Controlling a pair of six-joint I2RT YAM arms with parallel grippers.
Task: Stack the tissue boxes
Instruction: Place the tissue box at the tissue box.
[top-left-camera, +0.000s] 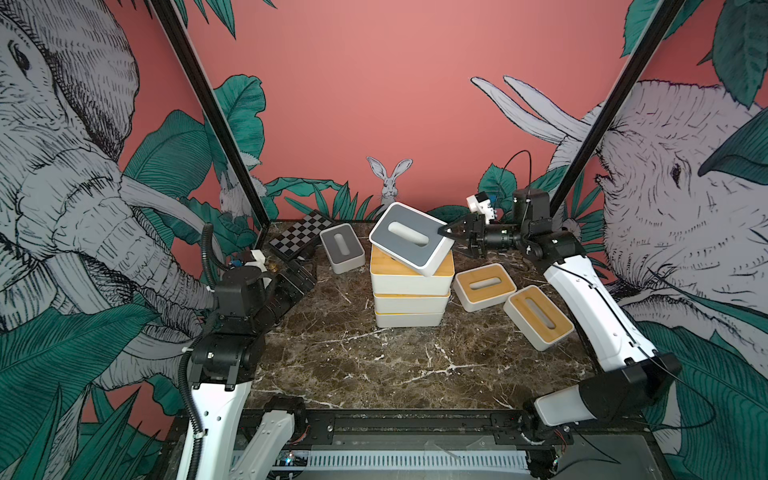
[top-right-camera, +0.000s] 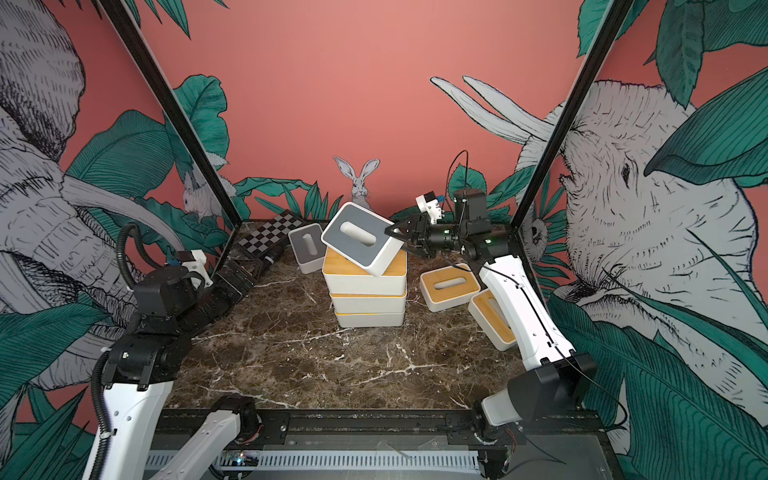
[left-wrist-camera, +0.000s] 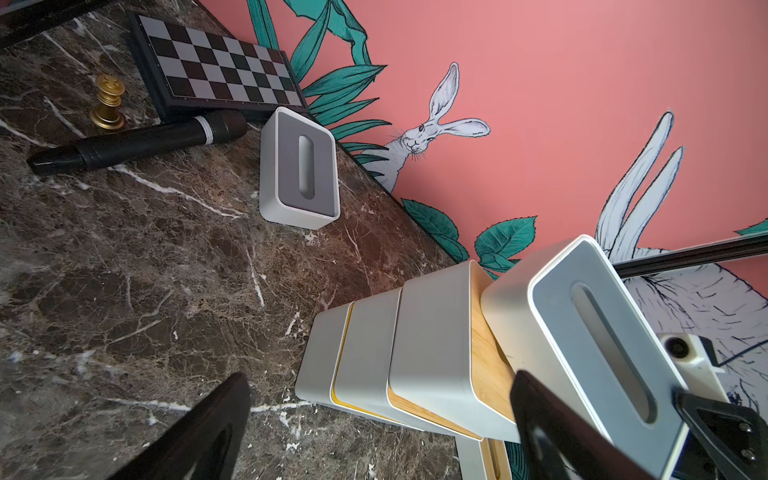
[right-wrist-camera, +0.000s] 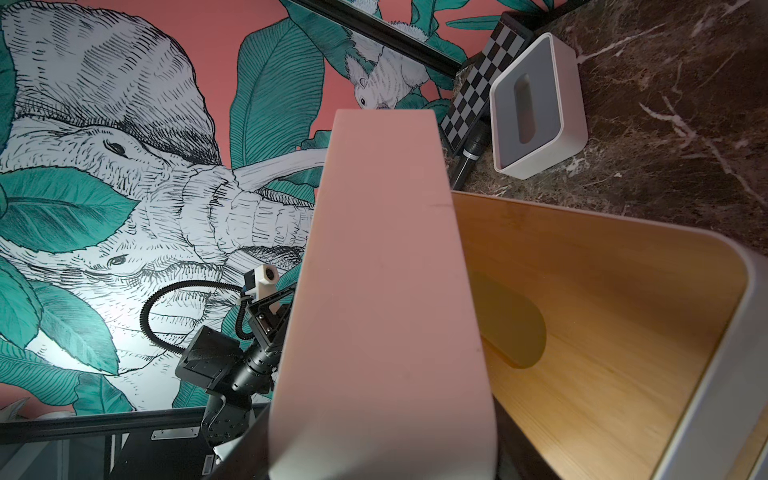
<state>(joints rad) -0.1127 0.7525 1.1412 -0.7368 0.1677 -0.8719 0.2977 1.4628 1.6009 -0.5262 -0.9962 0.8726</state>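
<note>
Three tissue boxes form a stack (top-left-camera: 409, 301) (top-right-camera: 368, 299) mid-table, with a bamboo lid (top-left-camera: 386, 262) on top and a yellow lid edge (left-wrist-camera: 338, 361) low down. My right gripper (top-left-camera: 451, 232) (top-right-camera: 397, 235) (right-wrist-camera: 382, 457) is shut on a grey-lidded tissue box (top-left-camera: 411, 237) (top-right-camera: 361, 237) (left-wrist-camera: 590, 332) (right-wrist-camera: 386, 270), held tilted over the stack's top lid. A second grey-lidded box (top-left-camera: 343, 247) (left-wrist-camera: 301, 170) (right-wrist-camera: 536, 104) lies behind left. Two bamboo-lidded boxes (top-left-camera: 484, 284) (top-left-camera: 538, 316) lie right of the stack. My left gripper (top-left-camera: 299, 278) (left-wrist-camera: 380, 386) is open, raised at the left, holding nothing.
A checkerboard case (top-left-camera: 301, 237) (left-wrist-camera: 216, 70) lies in the back left corner, with a black microphone (left-wrist-camera: 137, 143) and a gold chess piece (left-wrist-camera: 109, 102) beside it. Black frame posts (top-left-camera: 232, 137) rise at both back corners. The right arm (top-right-camera: 523, 316) partly hides the nearer bamboo box.
</note>
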